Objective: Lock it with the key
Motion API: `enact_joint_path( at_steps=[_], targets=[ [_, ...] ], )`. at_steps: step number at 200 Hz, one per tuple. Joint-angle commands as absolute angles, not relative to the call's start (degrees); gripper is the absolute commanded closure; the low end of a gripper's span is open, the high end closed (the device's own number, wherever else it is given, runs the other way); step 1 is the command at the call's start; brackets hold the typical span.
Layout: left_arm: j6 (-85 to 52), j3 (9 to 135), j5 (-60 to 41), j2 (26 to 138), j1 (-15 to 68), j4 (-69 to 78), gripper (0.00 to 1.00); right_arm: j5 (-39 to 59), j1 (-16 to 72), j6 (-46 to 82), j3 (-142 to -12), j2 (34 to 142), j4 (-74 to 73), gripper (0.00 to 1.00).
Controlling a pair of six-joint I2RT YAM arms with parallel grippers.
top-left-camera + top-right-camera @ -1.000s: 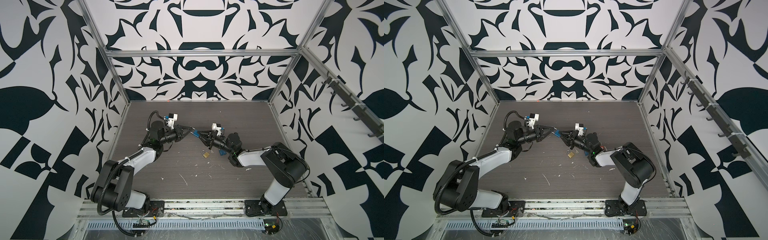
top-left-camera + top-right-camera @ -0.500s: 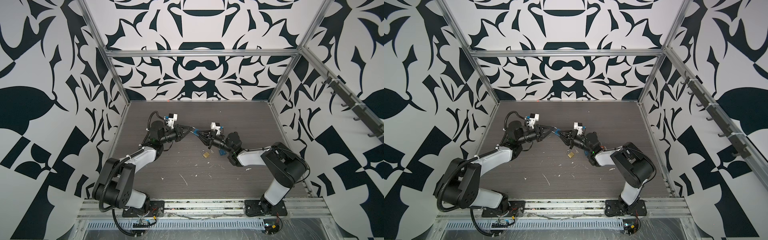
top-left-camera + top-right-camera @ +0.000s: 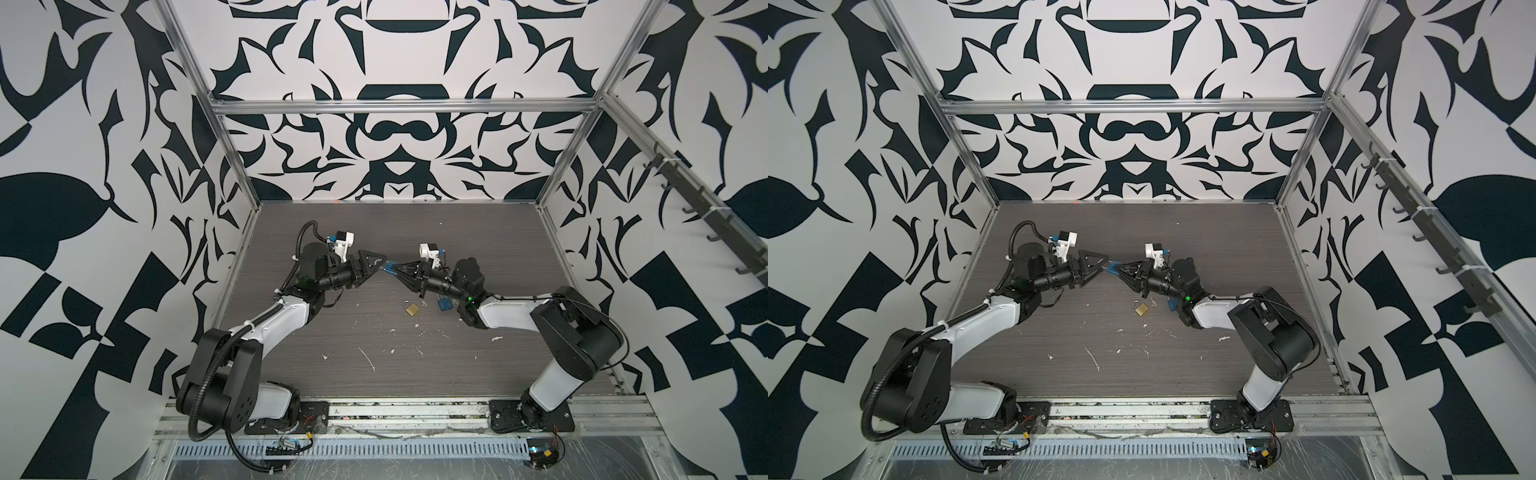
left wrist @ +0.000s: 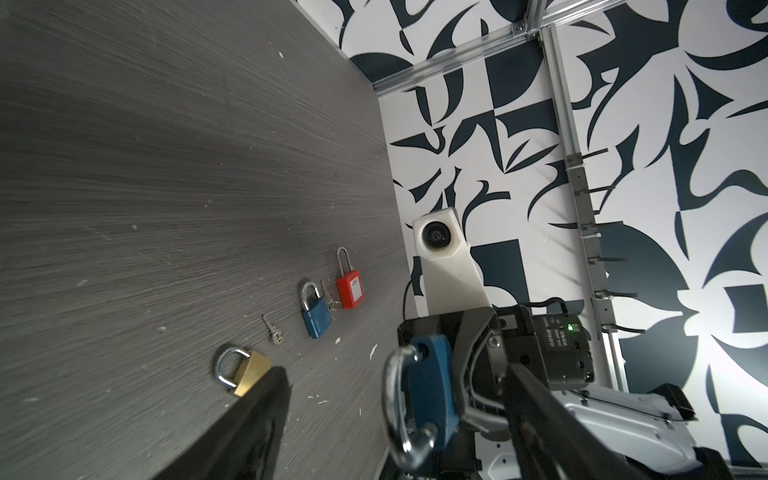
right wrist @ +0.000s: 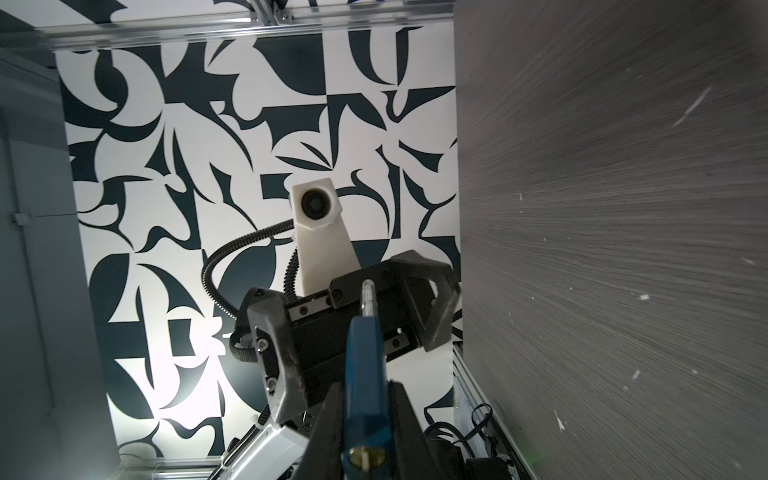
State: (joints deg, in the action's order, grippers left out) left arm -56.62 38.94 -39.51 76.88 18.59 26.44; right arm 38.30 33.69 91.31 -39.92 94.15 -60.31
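Within right tool point(image 5: 365, 419) — padlock point(image 5: 365, 353) (tight)

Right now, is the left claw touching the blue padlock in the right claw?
Apart. In the left wrist view the left claw is open, its fingers clear on either side of the held blue padlock, with table showing on one side.

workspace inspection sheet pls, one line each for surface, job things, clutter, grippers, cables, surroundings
surface: dark wood-grain table, scuffed, scattered white flecks
job's things: blue padlock gripped; key loose on the table
clutter: brass padlock, second blue padlock, red padlock, all lying flat
grippers: left gripper open, close to the held padlock; right gripper shut on the blue padlock
cables: corrugated conduit on the left arm; loose wiring at the front rail
surroundings: patterned walls, aluminium frame, hook rail on the right
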Motion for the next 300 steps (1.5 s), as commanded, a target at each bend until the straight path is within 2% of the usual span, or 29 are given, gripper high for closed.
enact_joint_path(
  at_steps=[1,25,53,106,148,175,198,235,269,300],
  targets=[
    [-49.7,38.2,-36.1,72.5,16.9,18.3,0.16,42.3,33.0,72.9,-46.5,85.4,-37.4,1.00],
    [-47.3,37.2,-35.1,68.8,15.1,14.8,0.16,36.2,33.4,50.1,-53.2,78.8,-3.7,1.00],
    [-46.1,35.4,-34.6,66.2,13.8,13.1,0.16,37.9,31.7,39.9,-56.5,75.8,8.0,1.00],
    [-49.9,31.4,-39.6,65.6,13.3,19.2,0.19,42.0,30.9,35.5,-50.7,70.8,-1.8,1.00],
    [-59.2,26.8,-48.3,67.5,13.3,37.2,0.22,47.0,30.8,37.0,-45.6,71.1,-14.0,1.00],
    [-65.5,24.6,-51.7,70.5,13.3,50.5,0.24,48.0,30.8,35.1,-44.3,69.6,-15.2,1.00],
    [-71.6,23.4,-53.2,75.5,13.4,62.1,0.27,48.3,30.8,35.1,-43.7,68.7,-16.5,1.00],
    [-77.6,23.7,-54.4,82.3,15.7,74.3,0.39,49.7,30.8,36.9,-42.8,69.2,-20.9,1.00],
    [-81.6,24.7,-54.6,86.3,18.5,81.6,0.43,49.0,30.8,36.6,-43.3,69.5,-20.8,1.00],
    [-81.6,24.7,-54.9,87.2,19.3,81.7,0.48,48.8,30.8,36.0,-43.9,70.2,-20.1,1.00]
  ],
)
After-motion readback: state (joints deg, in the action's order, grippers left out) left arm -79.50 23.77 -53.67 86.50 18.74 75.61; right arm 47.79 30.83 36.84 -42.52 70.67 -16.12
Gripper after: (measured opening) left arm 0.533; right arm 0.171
